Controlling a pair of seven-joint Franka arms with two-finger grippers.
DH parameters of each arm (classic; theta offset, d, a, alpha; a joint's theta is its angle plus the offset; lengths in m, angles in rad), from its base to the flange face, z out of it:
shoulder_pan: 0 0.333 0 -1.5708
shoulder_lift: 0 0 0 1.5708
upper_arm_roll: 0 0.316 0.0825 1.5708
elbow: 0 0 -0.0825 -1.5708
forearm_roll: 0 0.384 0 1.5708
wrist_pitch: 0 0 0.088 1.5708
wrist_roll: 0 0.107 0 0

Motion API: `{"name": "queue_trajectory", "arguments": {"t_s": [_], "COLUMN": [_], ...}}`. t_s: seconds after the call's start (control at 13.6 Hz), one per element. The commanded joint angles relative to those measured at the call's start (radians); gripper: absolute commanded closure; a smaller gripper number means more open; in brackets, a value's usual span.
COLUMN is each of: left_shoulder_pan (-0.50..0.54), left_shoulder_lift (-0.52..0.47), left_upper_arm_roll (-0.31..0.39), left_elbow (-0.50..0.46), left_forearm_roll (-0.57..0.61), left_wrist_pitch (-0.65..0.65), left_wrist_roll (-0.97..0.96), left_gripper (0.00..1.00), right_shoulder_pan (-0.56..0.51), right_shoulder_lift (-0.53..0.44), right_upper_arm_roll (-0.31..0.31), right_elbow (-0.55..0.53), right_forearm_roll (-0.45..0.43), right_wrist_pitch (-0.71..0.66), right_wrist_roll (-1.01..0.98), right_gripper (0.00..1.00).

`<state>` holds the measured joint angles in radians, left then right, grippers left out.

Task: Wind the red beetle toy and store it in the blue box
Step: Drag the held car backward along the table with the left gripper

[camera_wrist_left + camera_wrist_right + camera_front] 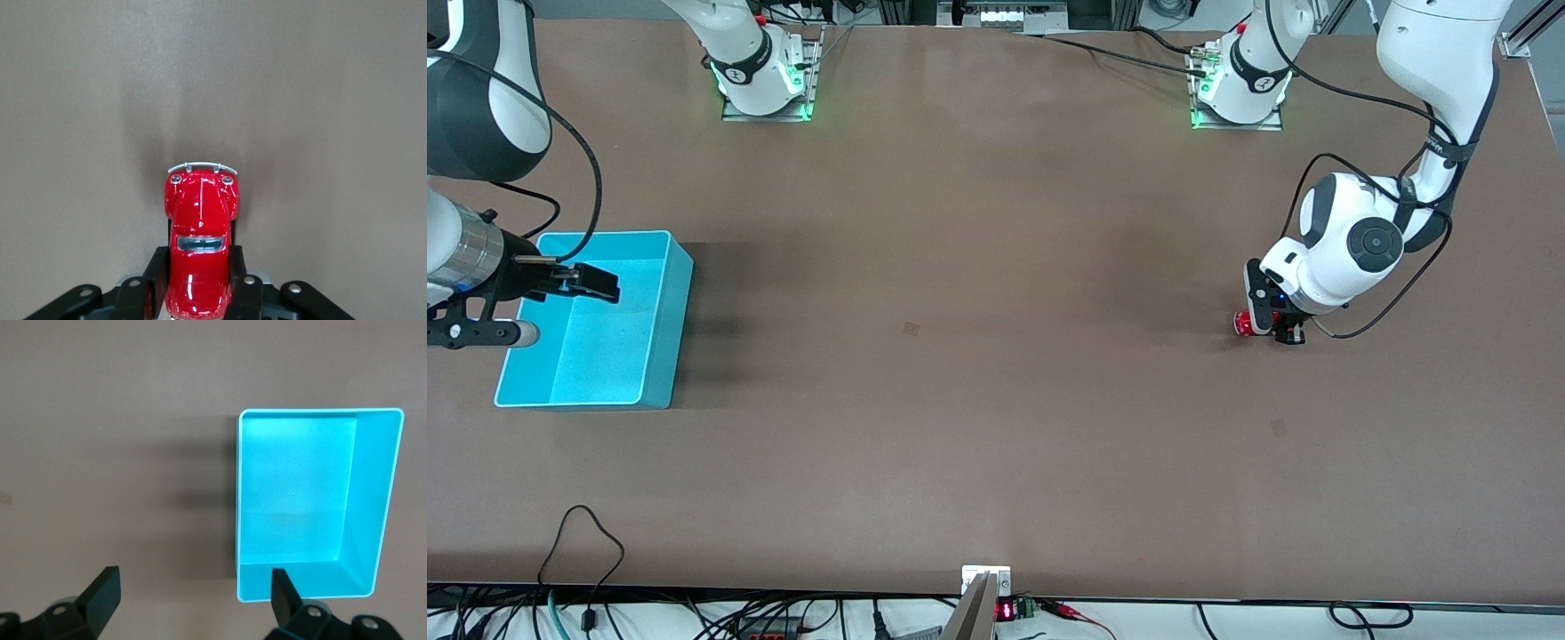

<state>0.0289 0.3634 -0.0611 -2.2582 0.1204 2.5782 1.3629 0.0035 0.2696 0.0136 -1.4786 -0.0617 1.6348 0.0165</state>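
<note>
My left claw (199,300) pinches red beetle toy (199,227) by rear flanks, wheels on table (996,356). Drag backward under steady downward pressure; don't squeeze harder. My right claw (193,593) waits spread over blue box (380,500).

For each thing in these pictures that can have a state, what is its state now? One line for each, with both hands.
red beetle toy: upright on the table toward the left arm's end, gripped at its rear.
blue box: open, nothing inside, on the table toward the right arm's end.
left hand: low at the table, shut on the red beetle toy.
right hand: open, holding nothing, over the blue box.
</note>
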Motion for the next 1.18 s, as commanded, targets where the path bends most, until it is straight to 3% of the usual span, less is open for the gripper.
{"name": "queue_trajectory", "arguments": {"t_s": [0.0,0.52,0.81,1.11], "left_shoulder_pan": [0.013,0.022,0.075,0.189], "left_shoulder_lift": [0.011,0.020,0.042,0.069], "left_upper_arm_roll": [-0.005,-0.005,-0.005,-0.003], "left_elbow": [-0.003,-0.001,0.006,0.038], "left_forearm_roll": [0.021,0.021,0.022,0.022], "left_wrist_pitch": [0.005,0.011,-0.001,-0.003], "left_wrist_roll": [0.010,0.012,0.031,0.204], "left_gripper": [0.70,0.72,0.73,0.73], "right_shoulder_pan": [0.004,0.012,0.013,0.013], "right_shoulder_lift": [0.000,-0.009,-0.009,-0.009], "right_upper_arm_roll": [0.006,0.012,0.014,0.017], "right_elbow": [0.018,0.009,0.009,0.007], "right_forearm_roll": [0.014,0.006,0.008,0.014], "right_wrist_pitch": [-0.029,-0.003,0.002,0.017], "right_wrist_roll": [0.008,0.010,0.011,0.014], "right_gripper": [0.00,0.00,0.00,0.00]}}
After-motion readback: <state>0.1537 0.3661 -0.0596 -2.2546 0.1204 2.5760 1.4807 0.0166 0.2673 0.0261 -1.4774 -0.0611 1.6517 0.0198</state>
